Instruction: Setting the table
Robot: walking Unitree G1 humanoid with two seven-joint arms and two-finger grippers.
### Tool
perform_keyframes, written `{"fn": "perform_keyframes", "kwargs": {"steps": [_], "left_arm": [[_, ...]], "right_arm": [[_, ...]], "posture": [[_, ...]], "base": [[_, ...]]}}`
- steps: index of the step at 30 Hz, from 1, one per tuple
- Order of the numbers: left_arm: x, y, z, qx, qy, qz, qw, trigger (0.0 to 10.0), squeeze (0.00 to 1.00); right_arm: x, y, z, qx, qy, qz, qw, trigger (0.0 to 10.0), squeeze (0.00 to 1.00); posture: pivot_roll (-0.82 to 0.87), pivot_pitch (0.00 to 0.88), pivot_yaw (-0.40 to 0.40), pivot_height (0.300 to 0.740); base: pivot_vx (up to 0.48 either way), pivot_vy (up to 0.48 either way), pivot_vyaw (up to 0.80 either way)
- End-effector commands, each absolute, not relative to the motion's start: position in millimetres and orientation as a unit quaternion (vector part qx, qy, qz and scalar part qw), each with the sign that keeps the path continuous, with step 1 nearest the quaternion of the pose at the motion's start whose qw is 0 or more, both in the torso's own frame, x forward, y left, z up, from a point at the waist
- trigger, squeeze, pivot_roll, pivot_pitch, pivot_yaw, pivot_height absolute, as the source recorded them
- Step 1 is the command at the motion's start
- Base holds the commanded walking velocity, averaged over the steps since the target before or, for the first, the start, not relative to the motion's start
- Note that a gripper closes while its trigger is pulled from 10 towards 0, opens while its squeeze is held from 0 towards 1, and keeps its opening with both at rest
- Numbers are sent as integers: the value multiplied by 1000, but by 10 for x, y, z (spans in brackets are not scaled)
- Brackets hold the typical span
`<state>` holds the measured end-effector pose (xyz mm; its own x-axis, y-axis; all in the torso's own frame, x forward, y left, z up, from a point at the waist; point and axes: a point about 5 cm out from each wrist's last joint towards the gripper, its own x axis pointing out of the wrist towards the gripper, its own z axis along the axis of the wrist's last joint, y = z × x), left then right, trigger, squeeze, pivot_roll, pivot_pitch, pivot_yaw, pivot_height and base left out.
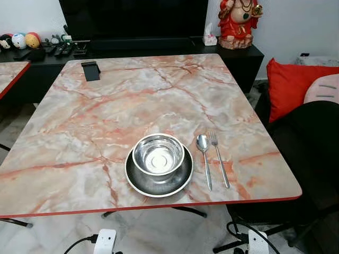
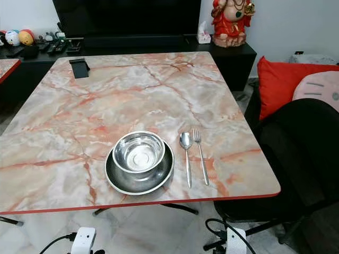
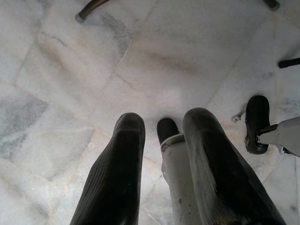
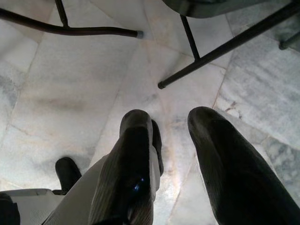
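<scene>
My two head eyes look forward and down from the near edge of the marble worktop (image 1: 159, 90), both taking in its whole top and the black TV console (image 1: 159, 50) beyond; the right eye sits slightly offset. Each wrist camera points down at a slant along my own fingers (image 3: 117, 178) at the marble floor (image 3: 70, 70), well above it.

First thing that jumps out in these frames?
The place setting at the near edge of the marble table: a steel bowl sitting in a steel plate, with a spoon and fork side by side to its right. Behind the table, a red figurine stands on the black cabinet. Both grippers hang open over the floor.
</scene>
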<state>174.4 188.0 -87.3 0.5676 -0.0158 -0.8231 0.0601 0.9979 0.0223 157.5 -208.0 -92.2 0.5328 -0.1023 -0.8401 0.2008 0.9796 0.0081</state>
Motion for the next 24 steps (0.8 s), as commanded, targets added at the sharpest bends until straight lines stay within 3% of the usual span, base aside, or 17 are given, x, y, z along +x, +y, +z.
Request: {"fn": "perform_keyframes", "kwargs": {"steps": [1,11,24], "left_arm": [[1718,1914,-881,22,466,-12,884,10000,0],[1731,1937,-874,17,466,4,885,10000,0],[1731,1921,-875,11,463,3,886,10000,0]], "right_arm": [[1609,-2100,-906,37,477,-78,875,10000,0],[1748,-2031,-860,19,470,-52,881,10000,0],[1543,-1972,-952,19,488,-48,872,10000,0]], "posture": [[-24,0,-11,740],[-14,0,-16,740],[-19,0,-3,740]], "base": [[0,0,0],[0,0,0],[0,0,0]]}}
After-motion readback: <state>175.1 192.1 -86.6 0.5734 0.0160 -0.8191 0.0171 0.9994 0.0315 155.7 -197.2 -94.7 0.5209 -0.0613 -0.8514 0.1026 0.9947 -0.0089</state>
